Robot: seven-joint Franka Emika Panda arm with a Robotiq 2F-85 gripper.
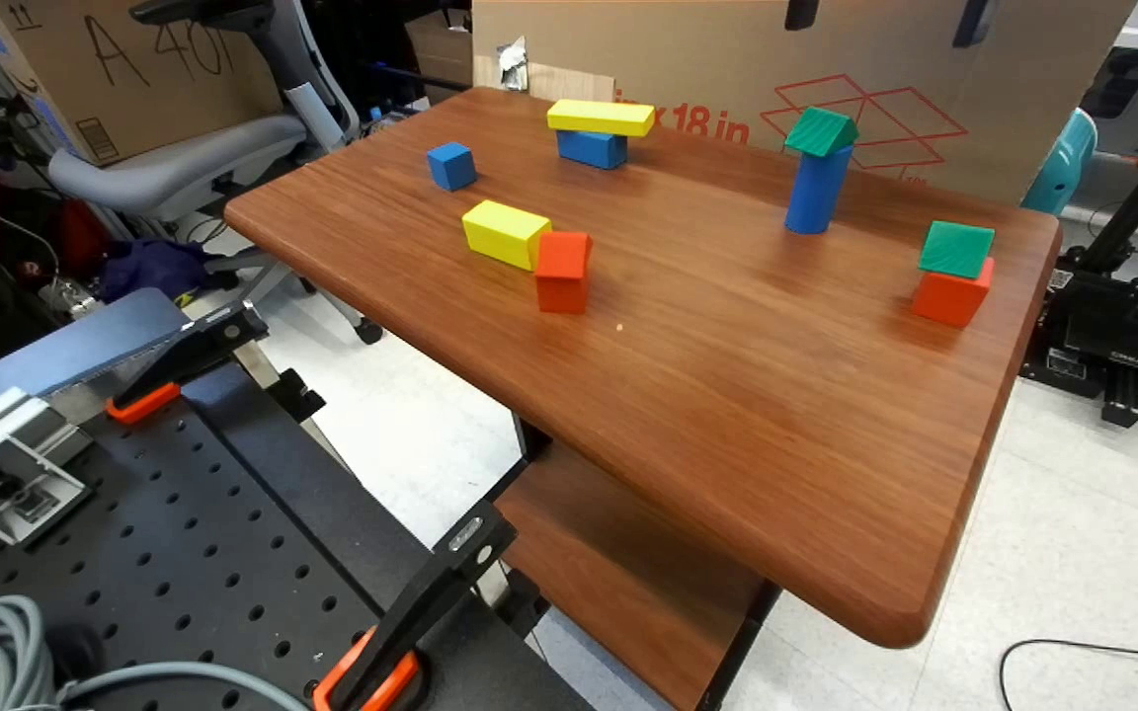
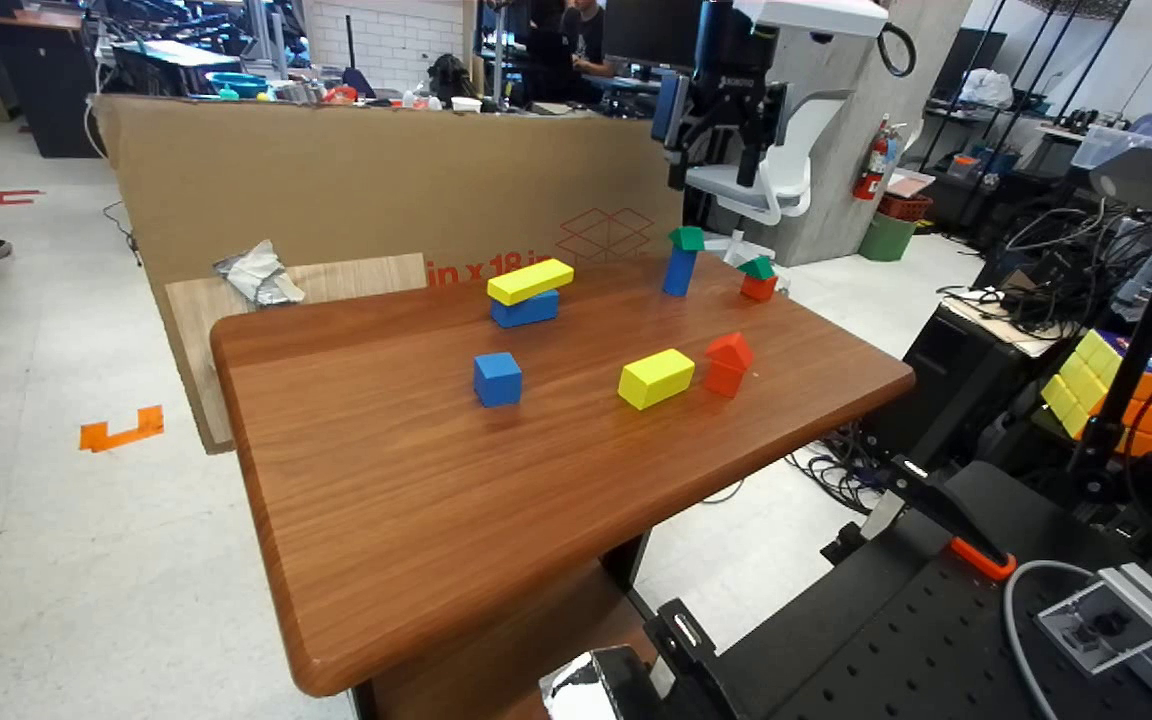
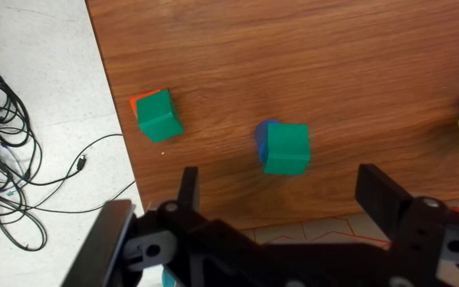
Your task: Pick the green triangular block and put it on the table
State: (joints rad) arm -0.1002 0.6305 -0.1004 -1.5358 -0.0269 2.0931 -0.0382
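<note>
The green triangular block (image 1: pixel 822 131) sits on top of the upright blue pillar block (image 1: pixel 818 193), near the back edge of the table (image 1: pixel 727 395). It also shows in an exterior view (image 2: pixel 686 239) and in the wrist view (image 3: pixel 288 147), where the blue pillar (image 3: pixel 260 133) is partly hidden beneath it. My gripper (image 2: pixel 712 178) is open and empty above the blue pillar, apart from the block. In the wrist view, the fingers (image 3: pixel 279 170) are spread wide, with the green block between and slightly beyond the fingertips.
Another green block (image 1: pixel 957 249) rests on an orange-red block (image 1: pixel 952 296) near the table's end. A yellow bar (image 1: pixel 601 118) lies on a blue block (image 1: pixel 593 149). A blue cube (image 1: pixel 451 166), yellow block (image 1: pixel 507 234) and orange-red block (image 1: pixel 563 273) stand apart. Cardboard (image 2: pixel 386 190) stands behind the table.
</note>
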